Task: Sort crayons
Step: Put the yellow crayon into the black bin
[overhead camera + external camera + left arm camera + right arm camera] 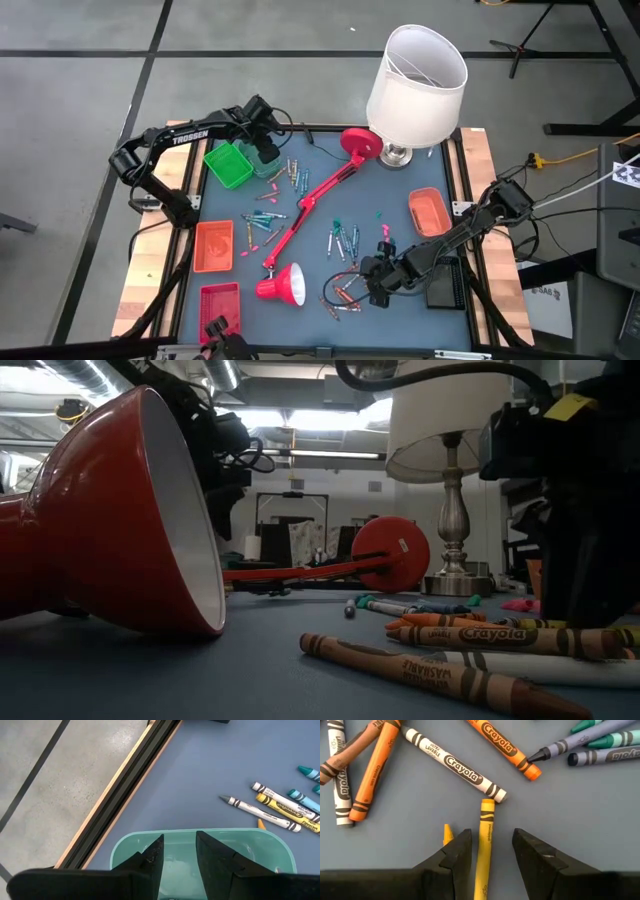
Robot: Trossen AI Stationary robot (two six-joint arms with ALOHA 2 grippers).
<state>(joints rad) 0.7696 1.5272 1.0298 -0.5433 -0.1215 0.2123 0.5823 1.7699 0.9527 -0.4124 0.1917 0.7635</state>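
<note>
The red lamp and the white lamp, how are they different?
The red lamp lies tipped over across the table, while the white lamp stands upright at the back edge. The red lamp has a long thin arm; the white lamp has a short silver stem and a wide shade. Both are unlit.

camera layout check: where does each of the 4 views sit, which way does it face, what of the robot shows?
High: overhead, straight down on the table; both arms show, left gripper over the teal bin, right gripper near the crayons.
Low: table height, level across; red lamp shade close, dark arm parts above.
Left wrist: past its own open fingers down into the teal bin.
Right wrist: down past open fingers straddling a yellow crayon.
Shared: high and low both show the white lamp.
</note>
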